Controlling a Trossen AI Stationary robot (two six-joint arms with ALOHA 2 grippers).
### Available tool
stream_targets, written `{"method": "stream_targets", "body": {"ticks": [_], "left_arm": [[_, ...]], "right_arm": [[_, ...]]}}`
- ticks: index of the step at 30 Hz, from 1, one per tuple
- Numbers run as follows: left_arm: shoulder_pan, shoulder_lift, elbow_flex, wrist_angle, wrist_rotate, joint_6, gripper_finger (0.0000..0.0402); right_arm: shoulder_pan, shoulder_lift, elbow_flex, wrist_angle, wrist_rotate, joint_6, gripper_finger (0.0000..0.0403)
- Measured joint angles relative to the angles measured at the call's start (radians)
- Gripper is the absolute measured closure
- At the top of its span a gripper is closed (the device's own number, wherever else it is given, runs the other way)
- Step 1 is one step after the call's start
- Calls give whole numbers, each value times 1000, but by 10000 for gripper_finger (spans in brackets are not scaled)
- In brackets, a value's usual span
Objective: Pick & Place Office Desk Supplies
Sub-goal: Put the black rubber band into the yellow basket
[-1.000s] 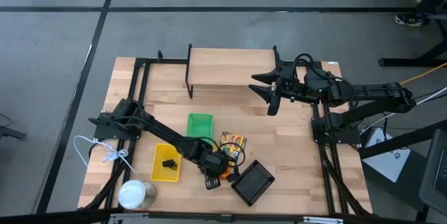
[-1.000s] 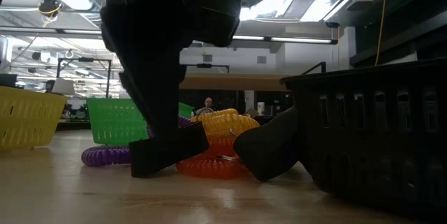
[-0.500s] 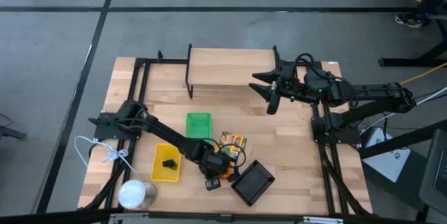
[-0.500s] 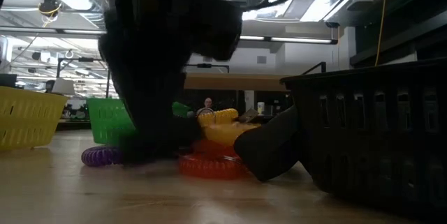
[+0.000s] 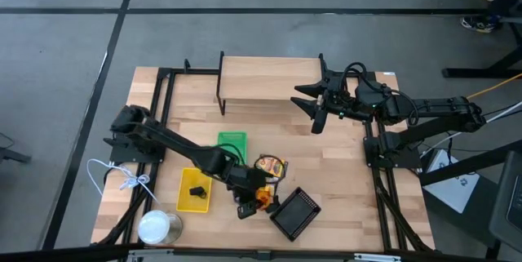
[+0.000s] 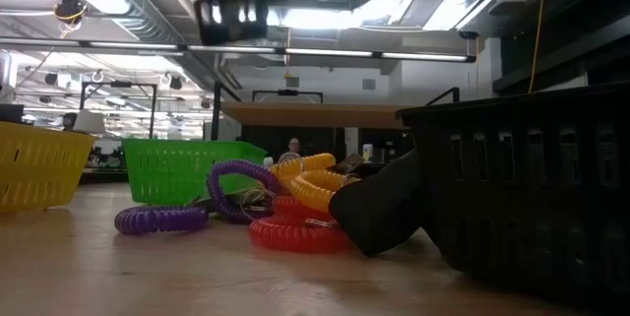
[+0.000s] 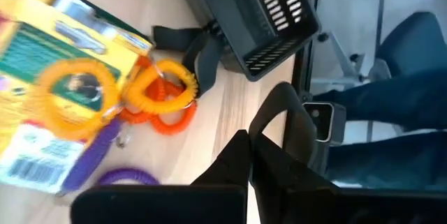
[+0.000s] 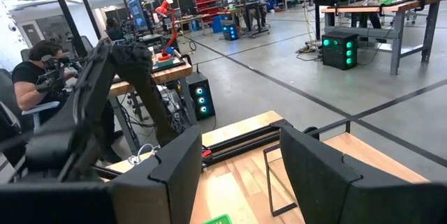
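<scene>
Lifted clear since before, left gripper is pinched together on a black strap, above orange loops; right gripper gapes.

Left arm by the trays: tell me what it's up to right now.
The left gripper hovers shut just above the pile of orange loops and the printed box, beside the black mesh tray. A black strap shows between its fingers. One black clip lies in the yellow tray; the green tray looks empty. The right gripper waits open over the table's far side.
</scene>
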Motion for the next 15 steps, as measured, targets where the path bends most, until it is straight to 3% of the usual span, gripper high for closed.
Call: {"method": "stream_targets", "body": {"ticks": [7, 15], "left_arm": [[-18, -103, -14, -180, -156, 25, 398], [-14, -319, -239, -183, -263, -62, 398]], "right_arm": [[-6, 0, 0, 0, 0, 0, 206], [-15, 0, 0, 0, 25, 23, 206]]}}
